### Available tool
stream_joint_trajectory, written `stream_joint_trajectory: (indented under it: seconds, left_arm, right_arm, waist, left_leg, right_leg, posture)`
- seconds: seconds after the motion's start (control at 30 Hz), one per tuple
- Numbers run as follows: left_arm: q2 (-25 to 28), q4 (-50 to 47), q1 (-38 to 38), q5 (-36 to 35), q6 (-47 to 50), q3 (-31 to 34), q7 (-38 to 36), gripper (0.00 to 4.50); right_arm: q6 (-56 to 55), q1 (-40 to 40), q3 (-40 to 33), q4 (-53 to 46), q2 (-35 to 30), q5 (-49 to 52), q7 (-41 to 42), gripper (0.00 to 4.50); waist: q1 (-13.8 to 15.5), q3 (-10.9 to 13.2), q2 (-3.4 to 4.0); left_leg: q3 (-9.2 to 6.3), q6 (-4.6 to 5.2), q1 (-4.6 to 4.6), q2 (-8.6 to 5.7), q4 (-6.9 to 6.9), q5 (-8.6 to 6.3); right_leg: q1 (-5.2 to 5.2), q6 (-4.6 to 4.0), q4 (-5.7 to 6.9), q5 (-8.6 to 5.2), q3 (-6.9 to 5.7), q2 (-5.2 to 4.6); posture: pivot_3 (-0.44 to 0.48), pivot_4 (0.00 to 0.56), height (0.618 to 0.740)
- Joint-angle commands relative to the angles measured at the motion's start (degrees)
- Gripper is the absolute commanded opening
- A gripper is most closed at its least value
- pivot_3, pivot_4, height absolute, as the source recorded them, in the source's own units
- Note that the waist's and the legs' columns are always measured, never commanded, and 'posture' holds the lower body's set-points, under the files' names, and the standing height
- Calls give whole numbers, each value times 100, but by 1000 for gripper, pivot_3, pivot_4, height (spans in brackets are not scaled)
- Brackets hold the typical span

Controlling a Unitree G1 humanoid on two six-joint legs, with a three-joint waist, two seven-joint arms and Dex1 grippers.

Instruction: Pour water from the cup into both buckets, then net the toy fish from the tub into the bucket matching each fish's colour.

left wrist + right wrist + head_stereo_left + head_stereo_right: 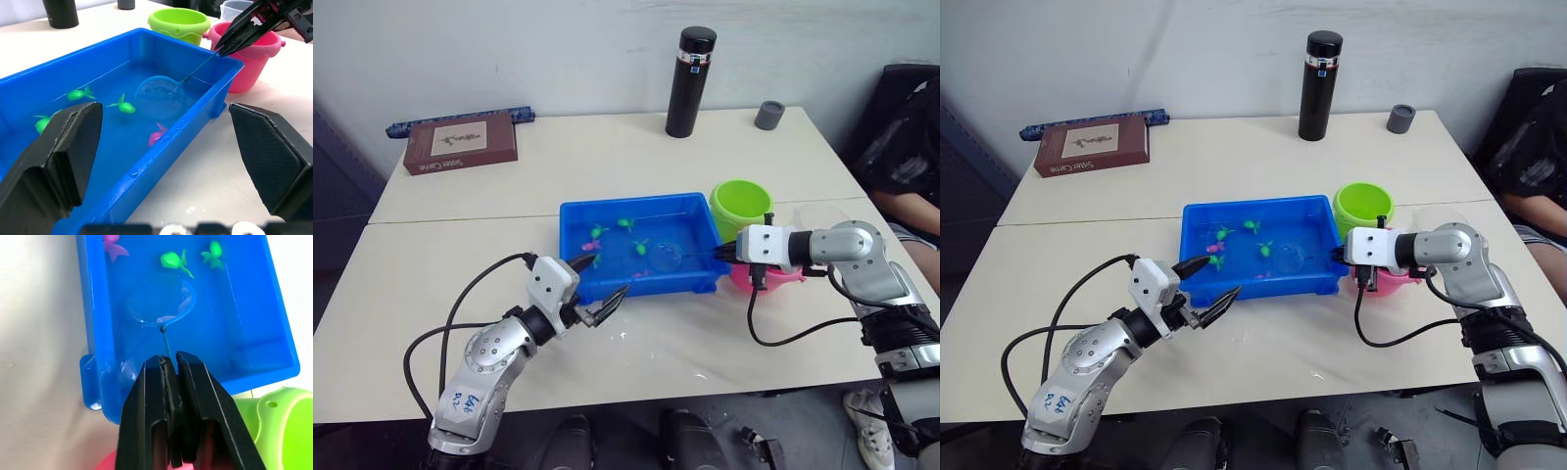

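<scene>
The blue tub (pixel 656 285) sits mid-table with water in it. Several toy fish float there, among them green ones (pixel 626 223) (pixel 124 106) and a pink one (pixel 157 137). My right gripper (pixel 722 255) is at the tub's right end, shut on the thin handle of a small net. The net's hoop (pixel 161 303) lies in the water with no fish in it. Behind that gripper stands the pink bucket (pixel 773 280), partly hidden, with the lime green bucket (pixel 741 208) beside it. The clear cup (pixel 234 7) is behind the pink bucket. My left gripper (pixel 599 284) is open and empty at the tub's front left corner.
A tall black flask (pixel 690 81) and a small grey cap (pixel 769 115) stand at the table's far edge. A brown box (pixel 460 143) lies far left with a blue strip (pixel 460 122) behind it. A seated person (pixel 911 147) is at the right.
</scene>
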Motion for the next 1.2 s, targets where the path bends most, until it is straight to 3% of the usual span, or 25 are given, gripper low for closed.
stream_joint_trajectory:
  seconds: [0.03,0.9,1.2]
  left_arm:
    - [-7,-227,46,-40,-83,3,5,4445]
    - [-62,-283,200,13,-142,-34,82,4445]
    - [-59,-299,231,20,-154,-52,99,4445]
  right_arm:
    - [83,-83,22,-125,46,86,109,0]
    - [1191,109,172,-846,692,326,105,0]
    - [2161,305,134,-1482,813,669,103,0]
  waist:
    - [-2,0,0]
    - [-4,0,0]
    - [1,0,0]
  left_leg:
    - [0,0,0,0,0,0]
    - [-9,-2,0,1,-2,-1]
    - [-27,-3,0,2,-4,-2]
  right_leg:
    - [0,0,0,0,0,0]
    - [-1,-1,1,0,-1,-4]
    - [-1,-2,-1,-1,-1,-6]
  posture:
    - [0,150,740]
    - [0,150,740]
    - [0,150,740]
